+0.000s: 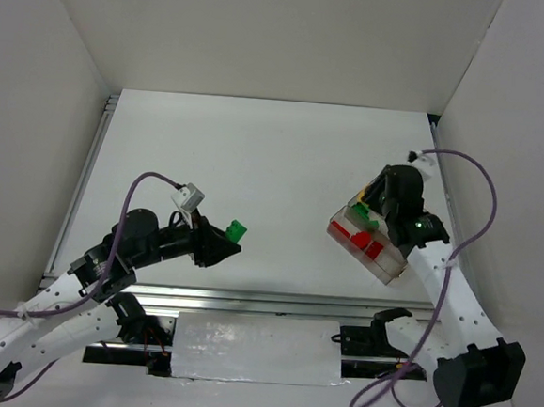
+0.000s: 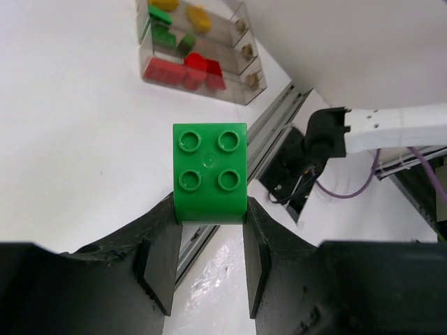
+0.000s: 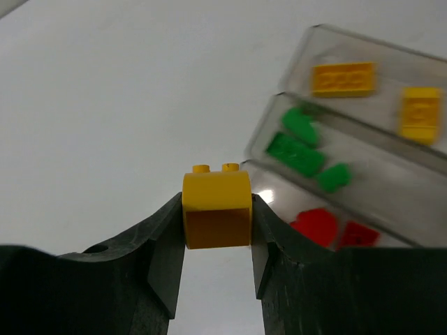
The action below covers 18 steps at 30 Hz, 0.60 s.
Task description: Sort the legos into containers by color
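My left gripper (image 1: 232,238) is shut on a green lego (image 1: 237,229) and holds it above the table left of centre; the wrist view shows the four-stud brick (image 2: 210,172) clamped between the fingertips. My right gripper (image 1: 371,200) is shut on a yellow lego (image 3: 217,207), hovering over the far end of the clear three-compartment tray (image 1: 394,267). The tray (image 3: 412,66) holds yellow bricks (image 3: 343,78) in one lane, green ones (image 3: 295,153) in the middle, red ones (image 3: 316,225) in the third. The tray also shows far off in the left wrist view (image 2: 237,42).
White walls enclose the table on three sides. An aluminium rail (image 1: 245,300) and a foil-covered plate (image 1: 256,348) run along the near edge between the arm bases. Purple cables (image 1: 483,215) loop off both arms.
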Motion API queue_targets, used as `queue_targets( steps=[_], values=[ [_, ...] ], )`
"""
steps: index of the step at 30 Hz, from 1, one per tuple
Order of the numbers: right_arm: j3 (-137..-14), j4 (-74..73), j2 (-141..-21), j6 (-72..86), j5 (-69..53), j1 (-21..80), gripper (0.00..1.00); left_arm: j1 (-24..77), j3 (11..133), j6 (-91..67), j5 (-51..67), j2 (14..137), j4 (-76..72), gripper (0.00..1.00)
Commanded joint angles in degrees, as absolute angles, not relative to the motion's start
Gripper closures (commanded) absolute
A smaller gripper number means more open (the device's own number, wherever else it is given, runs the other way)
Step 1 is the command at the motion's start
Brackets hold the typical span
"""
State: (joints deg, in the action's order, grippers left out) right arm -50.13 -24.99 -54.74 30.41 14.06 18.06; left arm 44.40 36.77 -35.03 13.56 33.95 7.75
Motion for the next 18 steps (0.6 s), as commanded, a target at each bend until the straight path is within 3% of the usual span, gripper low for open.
queue_targets(
  steps=[1, 4, 18],
  values=[
    [-54.0, -31.3, -59.6, 34.6, 26.5, 8.2, 1.00, 44.3, 38.4, -33.7, 11.7, 34.5, 9.1, 1.00],
    [-55.1, -27.1, -64.5, 36.1, 26.6, 2.4, 1.00, 44.3, 37.8, -33.6, 12.5, 34.7, 8.3, 1.00],
    [-60.5, -22.8, -84.2, 44.7, 35.0, -2.5, 0.98, 44.3, 36.7, -33.0, 11.3, 34.9, 8.2, 1.00]
  ],
)
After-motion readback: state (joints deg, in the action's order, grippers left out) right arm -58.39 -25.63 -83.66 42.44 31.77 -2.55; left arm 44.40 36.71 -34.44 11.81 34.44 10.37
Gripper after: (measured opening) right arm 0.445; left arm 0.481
